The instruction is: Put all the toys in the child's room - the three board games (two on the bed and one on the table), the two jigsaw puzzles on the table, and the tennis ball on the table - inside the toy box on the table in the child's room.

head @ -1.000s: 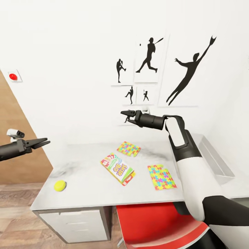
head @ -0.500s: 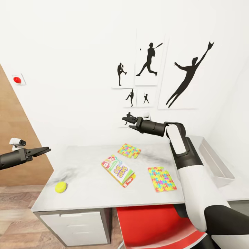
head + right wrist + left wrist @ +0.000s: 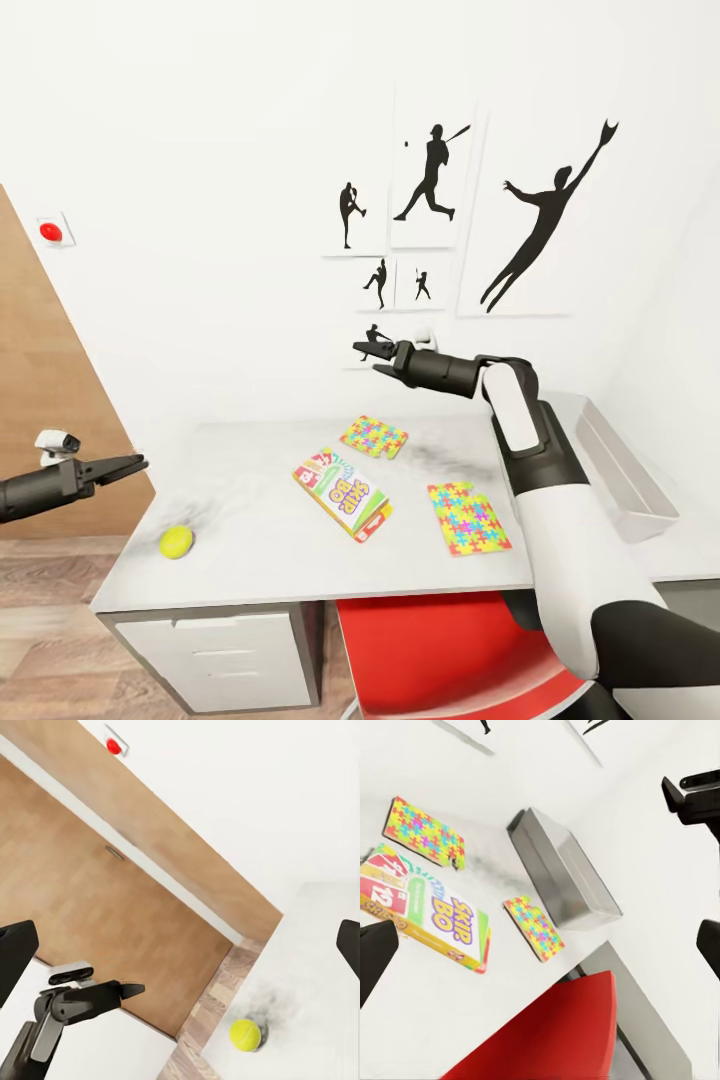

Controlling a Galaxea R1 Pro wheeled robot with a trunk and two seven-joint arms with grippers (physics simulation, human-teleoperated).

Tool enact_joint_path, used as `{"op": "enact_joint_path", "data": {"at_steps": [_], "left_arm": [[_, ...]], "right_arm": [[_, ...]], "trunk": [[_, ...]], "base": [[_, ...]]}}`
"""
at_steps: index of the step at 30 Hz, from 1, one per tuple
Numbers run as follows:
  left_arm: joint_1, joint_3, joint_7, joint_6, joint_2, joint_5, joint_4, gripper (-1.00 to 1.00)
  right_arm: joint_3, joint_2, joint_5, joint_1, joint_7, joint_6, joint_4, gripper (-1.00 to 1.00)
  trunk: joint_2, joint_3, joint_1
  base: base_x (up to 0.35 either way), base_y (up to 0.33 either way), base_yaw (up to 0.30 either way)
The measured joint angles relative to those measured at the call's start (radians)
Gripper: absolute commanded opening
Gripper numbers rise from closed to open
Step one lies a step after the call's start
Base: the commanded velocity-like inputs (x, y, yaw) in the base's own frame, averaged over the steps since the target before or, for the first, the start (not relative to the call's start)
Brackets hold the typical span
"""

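Note:
On the pale table (image 3: 250, 545) lie a tennis ball (image 3: 176, 542) near the left end, a Skip-Bo board game (image 3: 342, 492) in the middle, one jigsaw puzzle (image 3: 373, 435) behind it and another (image 3: 468, 515) to its right. The grey toy box (image 3: 620, 468) stands at the right end and its bottom is hidden in the left wrist view (image 3: 566, 870). My right gripper (image 3: 370, 358) hovers open, high over the table's back edge, holding nothing. Beyond the table's left end, my left gripper (image 3: 128, 465) is open and empty above the floor. The bed is out of view.
A red chair (image 3: 450, 650) is tucked under the table's front edge, beside a white drawer unit (image 3: 220, 650). A wooden door (image 3: 50, 400) stands at the left. Silhouette pictures (image 3: 440, 200) hang on the white wall behind the table.
My left gripper has sunk a little lower beside the table's left end. The right arm shifted slightly at first, then held still. The view moved a bit early on.

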Motion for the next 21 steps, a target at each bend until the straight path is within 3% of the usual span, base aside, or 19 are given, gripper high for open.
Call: {"op": "enact_joint_path", "data": {"at_steps": [10,14,17,21], "left_arm": [[0.043,0.002,0.000,-0.070,0.000,0.005,0.072,1.00],[0.045,0.028,0.000,-0.079,0.001,0.005,0.082,1.00],[0.045,0.066,0.000,-0.081,0.003,0.003,0.083,1.00],[0.046,0.094,0.000,-0.082,0.003,0.000,0.084,1.00]], "right_arm": [[0.006,0.005,0.006,0.006,-0.036,0.000,-0.007,1.00],[0.007,0.016,0.006,0.005,-0.186,-0.001,0.045,1.00],[0.006,0.026,0.002,-0.003,-0.346,-0.001,0.129,1.00],[0.002,0.053,0.010,-0.043,-0.475,-0.001,0.217,1.00]], "trunk": [[0.000,0.000,0.000],[0.000,0.000,0.000],[0.000,0.000,0.000],[0.000,0.000,0.000]], "base": [[0.000,0.000,0.000],[0.000,0.000,0.000],[0.000,0.000,0.000],[0.000,0.000,0.000]]}}
